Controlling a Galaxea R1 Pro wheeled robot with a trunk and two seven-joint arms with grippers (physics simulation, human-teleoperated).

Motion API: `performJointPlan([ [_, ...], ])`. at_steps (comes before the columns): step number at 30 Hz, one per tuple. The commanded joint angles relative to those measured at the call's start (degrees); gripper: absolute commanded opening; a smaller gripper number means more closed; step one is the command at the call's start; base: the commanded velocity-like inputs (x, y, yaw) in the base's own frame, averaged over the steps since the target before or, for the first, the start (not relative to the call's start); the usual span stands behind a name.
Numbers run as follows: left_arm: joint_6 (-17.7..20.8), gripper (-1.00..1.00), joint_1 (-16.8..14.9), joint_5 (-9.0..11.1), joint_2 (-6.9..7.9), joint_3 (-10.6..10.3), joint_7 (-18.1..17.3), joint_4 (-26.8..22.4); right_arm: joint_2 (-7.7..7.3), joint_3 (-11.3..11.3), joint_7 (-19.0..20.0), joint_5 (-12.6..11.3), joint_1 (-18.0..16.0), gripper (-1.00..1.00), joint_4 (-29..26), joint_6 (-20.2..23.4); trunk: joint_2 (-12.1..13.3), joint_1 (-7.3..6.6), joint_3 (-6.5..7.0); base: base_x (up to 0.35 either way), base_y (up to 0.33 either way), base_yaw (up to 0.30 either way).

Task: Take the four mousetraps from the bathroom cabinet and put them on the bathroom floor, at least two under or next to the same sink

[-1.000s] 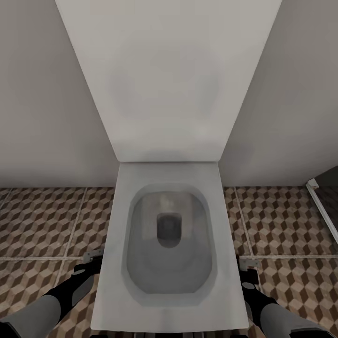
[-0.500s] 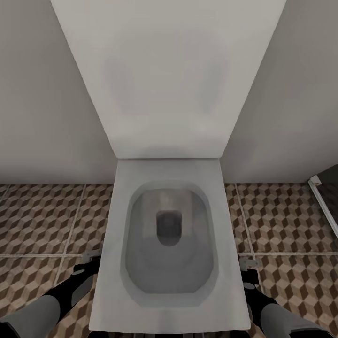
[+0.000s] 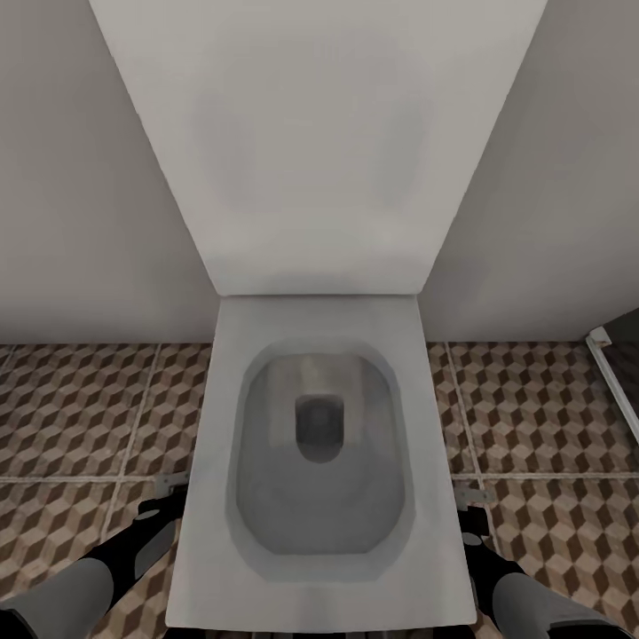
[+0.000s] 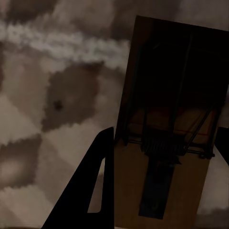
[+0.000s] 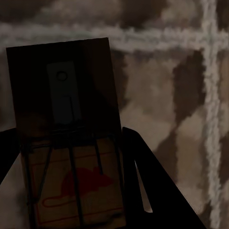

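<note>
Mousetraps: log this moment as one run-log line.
left hand: shut on mousetrap | right hand: shut on second mousetrap | both over bathroom floor | facing: toilet

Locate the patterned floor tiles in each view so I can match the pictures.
Head view: bathroom floor lies on both sides of the white toilet.
Left wrist view: floor behind a held mousetrap.
Right wrist view: floor behind another mousetrap.
Shared landmark: pale grout lines.

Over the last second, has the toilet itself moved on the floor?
No. The toilet sits the same against the floor's grout lines; the whole head view shifted slightly, so the camera moved.
</note>
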Motion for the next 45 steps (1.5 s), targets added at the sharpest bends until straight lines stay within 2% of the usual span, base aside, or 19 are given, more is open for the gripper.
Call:
performJointPlan([
  [1, -0.14, -1.00, -0.03, 0.44, 0.05, -0.53, 0.62, -0.12, 0.00, 0.97, -0.01, -1.30, 0.01, -1.00, 0.51, -0.12, -0.01, 0.00, -0.04, 0.000, 0.000, 0.000],
  [19, -0.21, -1.00, -0.03, 0.52, 0.28, -0.34, 0.65, 0.00, -0.13, 0.67, -0.06, -1.76, 0.01, -1.00, 0.58, -0.10, -0.01, 0.00, -0.04, 0.000, 0.000, 0.000],
  [21, -0.22, -1.00, -0.03, 0.53, 0.30, -0.32, 0.65, 0.01, -0.63, 0.53, -0.03, -2.63, 0.01, -1.00, 0.59, -0.10, -0.01, 0.00, -0.04, 0.000, 0.000, 0.000],
  [24, -0.23, -1.00, -0.03, 0.54, 0.25, -0.30, 0.65, 0.02, -2.14, 0.41, 0.05, -4.46, 0.01, -1.00, 0.59, -0.09, -0.01, 0.00, -0.04, 0.000, 0.000, 0.000],
  [28, -0.24, -1.00, -0.03, 0.54, 0.23, -0.34, 0.65, 0.02, -3.12, 0.37, 1.49, -5.58, 0.01, -1.00, 0.60, -0.01, -0.01, 0.00, -0.04, 0.000, 0.000, 0.000],
  [45, -0.24, -1.00, -0.03, 0.55, 0.14, -0.35, 0.65, 0.02, -3.54, 0.36, 2.45, -5.87, 0.01, -1.00, 0.60, 0.13, -0.01, 0.00, -0.04, 0.000, 0.000, 0.000],
])
